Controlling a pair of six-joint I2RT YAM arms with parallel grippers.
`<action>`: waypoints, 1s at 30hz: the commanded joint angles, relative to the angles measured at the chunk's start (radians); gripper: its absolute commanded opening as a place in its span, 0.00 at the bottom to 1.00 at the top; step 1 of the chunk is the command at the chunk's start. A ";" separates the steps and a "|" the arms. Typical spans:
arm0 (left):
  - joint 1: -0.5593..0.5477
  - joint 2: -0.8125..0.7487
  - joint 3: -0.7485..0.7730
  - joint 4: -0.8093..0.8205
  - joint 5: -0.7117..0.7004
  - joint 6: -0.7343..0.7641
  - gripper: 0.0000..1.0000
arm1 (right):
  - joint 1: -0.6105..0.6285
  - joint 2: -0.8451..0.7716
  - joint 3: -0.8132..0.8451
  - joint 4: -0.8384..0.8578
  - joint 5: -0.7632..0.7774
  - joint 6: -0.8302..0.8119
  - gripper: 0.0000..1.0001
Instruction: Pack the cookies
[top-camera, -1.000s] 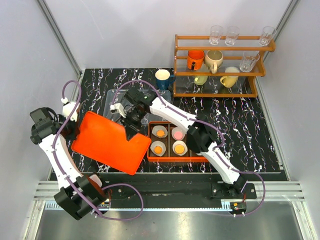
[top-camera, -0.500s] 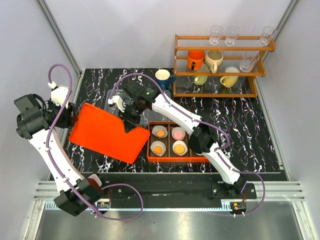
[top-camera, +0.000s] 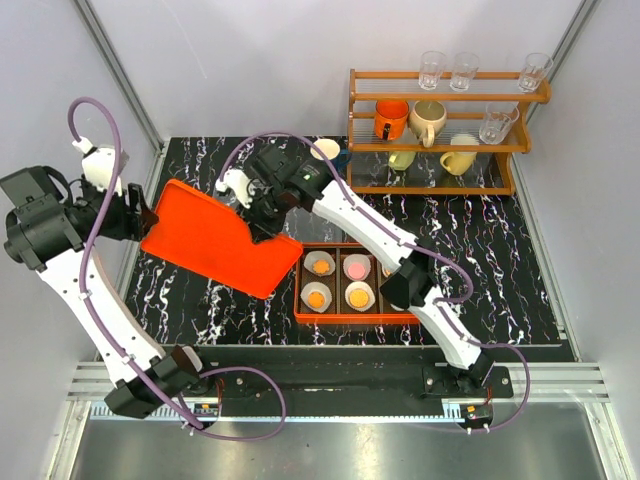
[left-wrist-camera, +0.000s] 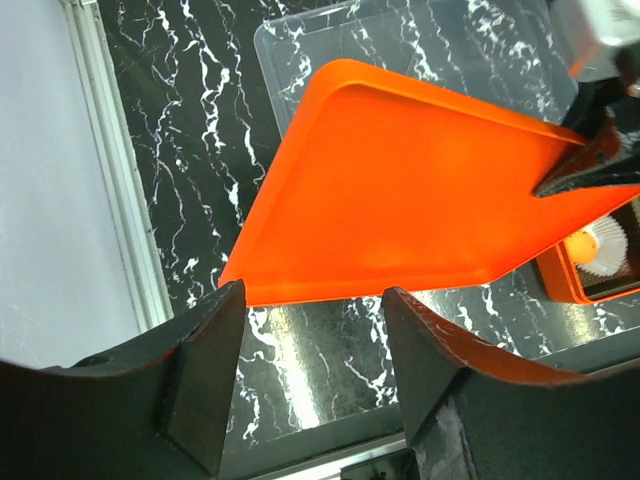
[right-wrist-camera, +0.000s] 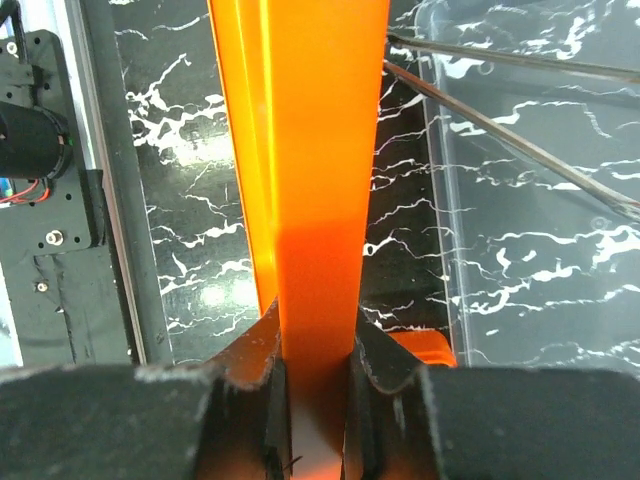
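Observation:
An orange lid (top-camera: 210, 240) hangs tilted over the table's left half, with my right gripper (top-camera: 266, 222) shut on its back edge. The right wrist view shows that lid (right-wrist-camera: 310, 150) edge-on, clamped in my right gripper (right-wrist-camera: 315, 350). My left gripper (top-camera: 140, 215) stands open just off the lid's left edge, touching nothing. From the left wrist, the lid (left-wrist-camera: 420, 190) lies beyond my left gripper (left-wrist-camera: 315, 345). The orange box (top-camera: 330, 319) holds cookies in white paper liners: orange ones (top-camera: 316, 298) and a pink one (top-camera: 356, 268). My right arm hides the box's right end.
A clear plastic tray (left-wrist-camera: 400, 50) lies on the table behind the lid. A wooden rack (top-camera: 440, 130) with mugs and glasses stands at the back right, a blue mug (top-camera: 325, 150) beside it. White walls with metal rails close in the left and right.
My left gripper has opened, let go of the lid's left edge and drawn back to the left. My right gripper has carried the lid a little toward the back.

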 joint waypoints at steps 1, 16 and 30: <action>0.004 0.058 0.097 -0.058 0.080 -0.061 0.61 | 0.015 -0.190 0.073 0.006 0.023 0.022 0.00; 0.010 0.226 0.341 -0.204 0.316 -0.256 0.64 | 0.025 -0.415 -0.206 0.291 0.684 -0.148 0.00; -0.059 0.250 0.220 -0.053 0.352 -0.463 0.64 | 0.042 -0.610 -0.801 1.032 1.061 -0.511 0.00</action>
